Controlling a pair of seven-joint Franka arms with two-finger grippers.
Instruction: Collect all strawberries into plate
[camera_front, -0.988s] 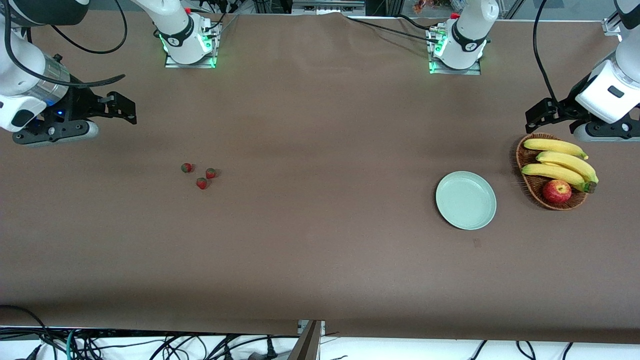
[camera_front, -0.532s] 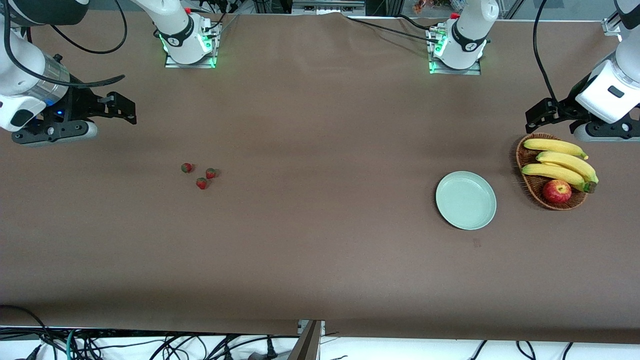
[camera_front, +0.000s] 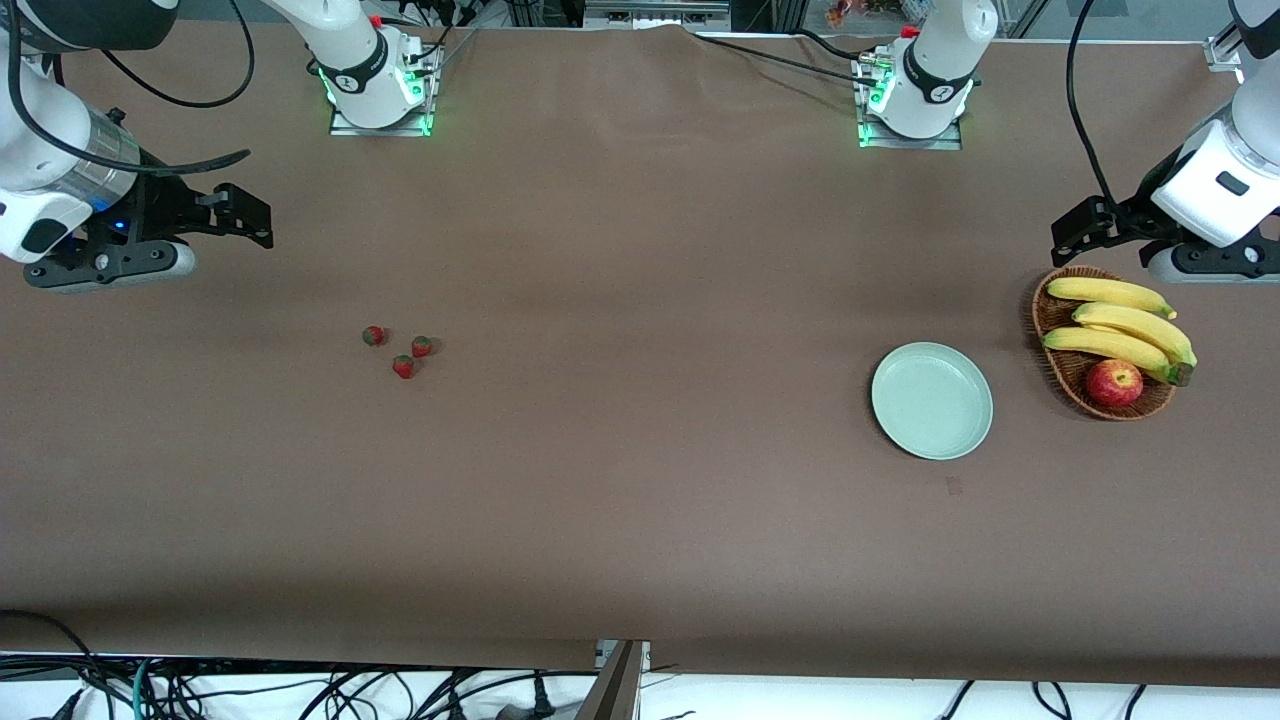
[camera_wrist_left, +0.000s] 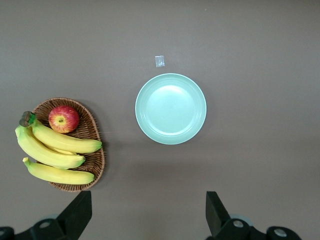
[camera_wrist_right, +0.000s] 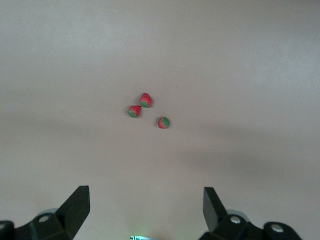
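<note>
**Strawberries loose on table, plate bare**

Front view: three strawberries are seen clustered toward the right arm's end of the table. The mint-green plate is set beside the wicker basket of bananas and apple. The right gripper and left gripper are held aloft.

Left wrist view: jaws are spread wide over bare table near the plate.

Right wrist view: jaws are spread, nothing pinched; strawberries are seen below.
</note>
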